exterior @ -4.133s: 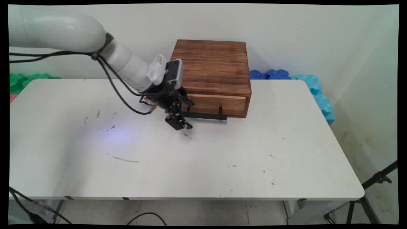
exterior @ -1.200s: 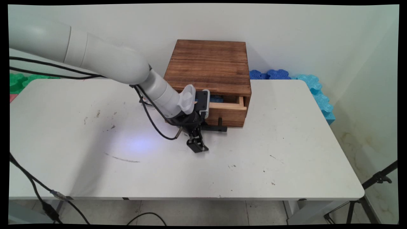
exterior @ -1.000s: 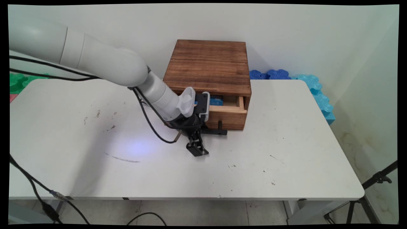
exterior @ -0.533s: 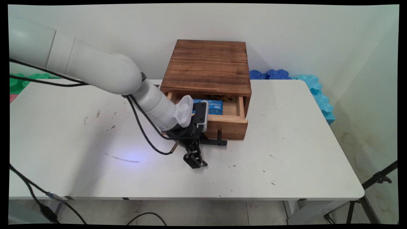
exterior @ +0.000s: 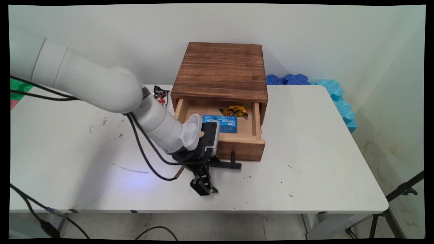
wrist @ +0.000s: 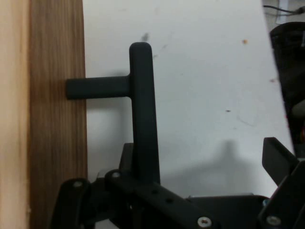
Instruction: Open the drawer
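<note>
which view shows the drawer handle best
The hand view: the black handle fills the frame, its bar and one post into the drawer front plain. The main view shows only its right end; the tool and wrist cover the rest.

Arm body: white links, black pincer [exterior: 203, 185].
We note smooth, rounded white segments, a white ribbed wrist piece, black cables [exterior: 145, 159] hanging along the arm, and a matte black pincer linkage with silver screws [wrist: 204, 221] in the hand view.
</note>
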